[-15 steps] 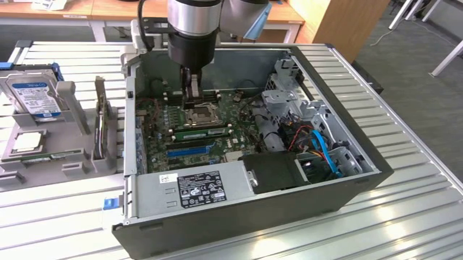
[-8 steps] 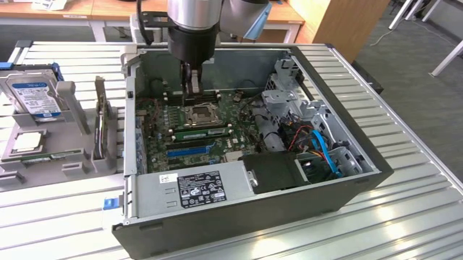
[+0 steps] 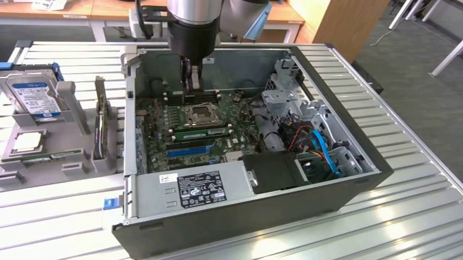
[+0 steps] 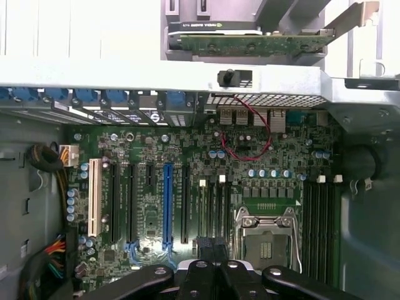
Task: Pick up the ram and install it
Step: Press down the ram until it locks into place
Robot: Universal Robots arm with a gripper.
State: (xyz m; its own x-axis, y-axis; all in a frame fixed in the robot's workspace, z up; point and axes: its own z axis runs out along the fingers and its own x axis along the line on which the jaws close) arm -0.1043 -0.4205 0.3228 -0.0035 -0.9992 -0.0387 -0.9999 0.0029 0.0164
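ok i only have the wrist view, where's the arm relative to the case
Observer: The gripper is at about rim height over the open computer case, high above the motherboard, just beside the CPU socket on the side toward the power supply.
Operator: anything on the table outside the case
Observer: Yes, on the exterior view's left a grey fixture holds a hard drive.
Operator: is that drive flat
Observer: No, it stands propped up, label facing the camera.
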